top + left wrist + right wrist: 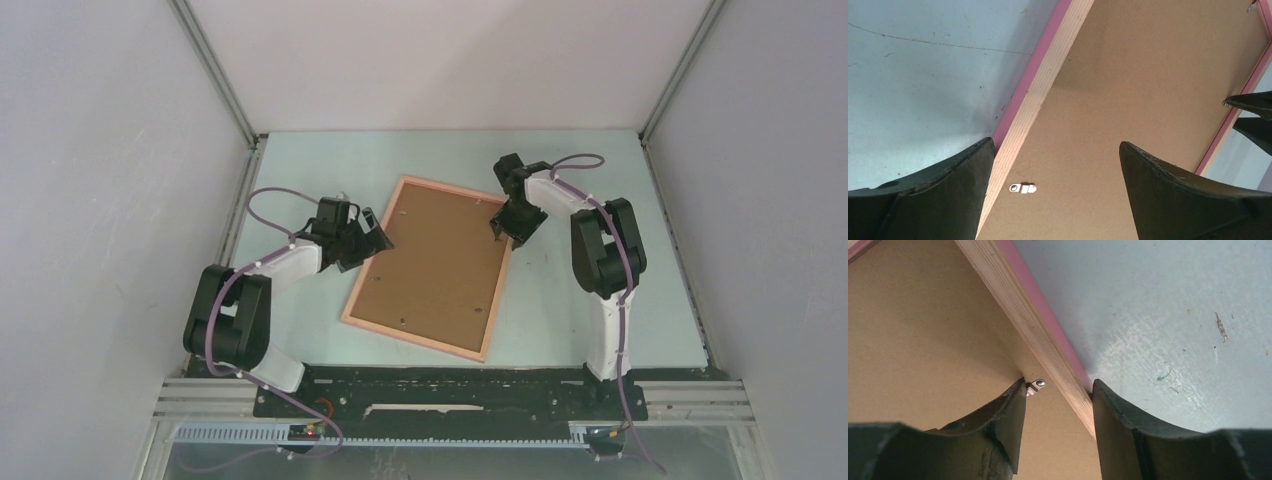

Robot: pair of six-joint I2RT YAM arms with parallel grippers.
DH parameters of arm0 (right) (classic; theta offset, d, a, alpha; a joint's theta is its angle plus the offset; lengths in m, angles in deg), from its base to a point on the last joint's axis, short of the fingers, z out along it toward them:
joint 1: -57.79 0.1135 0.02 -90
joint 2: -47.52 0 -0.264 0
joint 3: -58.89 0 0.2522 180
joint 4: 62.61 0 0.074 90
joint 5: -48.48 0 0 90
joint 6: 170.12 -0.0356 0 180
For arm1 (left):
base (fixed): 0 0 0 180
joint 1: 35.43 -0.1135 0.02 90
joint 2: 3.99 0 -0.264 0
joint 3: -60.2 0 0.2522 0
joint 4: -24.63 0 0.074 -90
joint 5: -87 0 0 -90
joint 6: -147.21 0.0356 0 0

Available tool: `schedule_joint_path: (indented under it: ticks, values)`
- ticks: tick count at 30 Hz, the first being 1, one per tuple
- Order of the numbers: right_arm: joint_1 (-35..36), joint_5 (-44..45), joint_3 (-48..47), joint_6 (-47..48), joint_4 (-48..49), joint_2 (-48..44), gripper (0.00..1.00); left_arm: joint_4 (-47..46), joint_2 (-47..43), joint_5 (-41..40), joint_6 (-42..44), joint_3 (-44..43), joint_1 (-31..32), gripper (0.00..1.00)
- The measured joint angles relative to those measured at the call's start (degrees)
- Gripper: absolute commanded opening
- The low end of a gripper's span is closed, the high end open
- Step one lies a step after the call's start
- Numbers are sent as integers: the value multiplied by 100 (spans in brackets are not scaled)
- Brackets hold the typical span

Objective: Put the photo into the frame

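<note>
Salmon-pink wooden rectangular picture frame point(413, 338) lies mid pale green table point(600, 280), brown backing board point(435, 265) facing up. Your left gripper point(1055, 145) spread wide above frame's left rail. Your right gripper point(1058, 384) parted, astride right rail, unclamped, inner finger beside small metal clip point(1036, 386).

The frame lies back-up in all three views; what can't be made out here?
- Photo: in no view; the backing board covers whatever lies inside the frame.
- Frame's front: face down against the table, every view.
- Metal clip: right wrist view, partly behind the right gripper's finger.
- Clips in the top external view: too small to tell how they're turned.
</note>
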Motion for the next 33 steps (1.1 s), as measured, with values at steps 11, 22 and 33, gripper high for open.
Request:
schedule_joint_path:
  ticks: [11, 22, 33]
  values:
    - [15, 177, 476, 361, 339, -313, 40, -85, -57, 35, 0, 70, -9, 95]
    - [68, 166, 426, 1620, 433, -382, 63, -101, -63, 42, 0, 79, -11, 95]
    - [133, -125, 295, 1685, 557, -289, 61, -105, -63, 81, 2, 81, -28, 95]
